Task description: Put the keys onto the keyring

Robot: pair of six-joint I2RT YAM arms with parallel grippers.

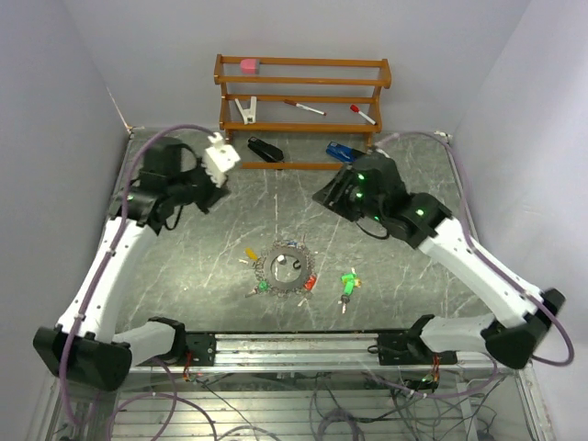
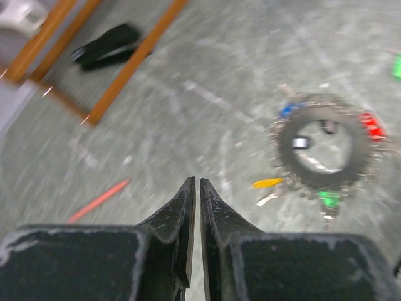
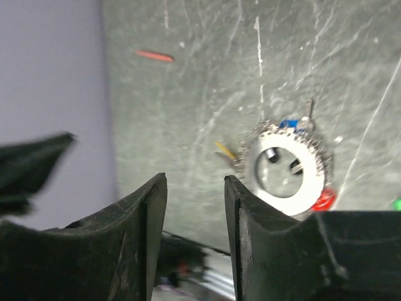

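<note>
Near rail (image 1: 294,347); keyring (image 3: 283,199) strung with keys (image 1: 310,283); far rack (image 1: 303,62) with pens (image 1: 304,108), pink block (image 1: 249,65).

Even, soft overhead light; both wrist views smear with motion blur (the keyring (image 2: 321,177) especially), top view sharp.

Keyring (image 1: 274,268) on tabletop (image 1: 202,248), centred, nearer the near edge; loose key (image 1: 348,282) just right of it, apart. Rack (image 1: 303,62) along far edge; left item (image 1: 265,149) and right item (image 1: 338,152) lie within its bottom level.
</note>
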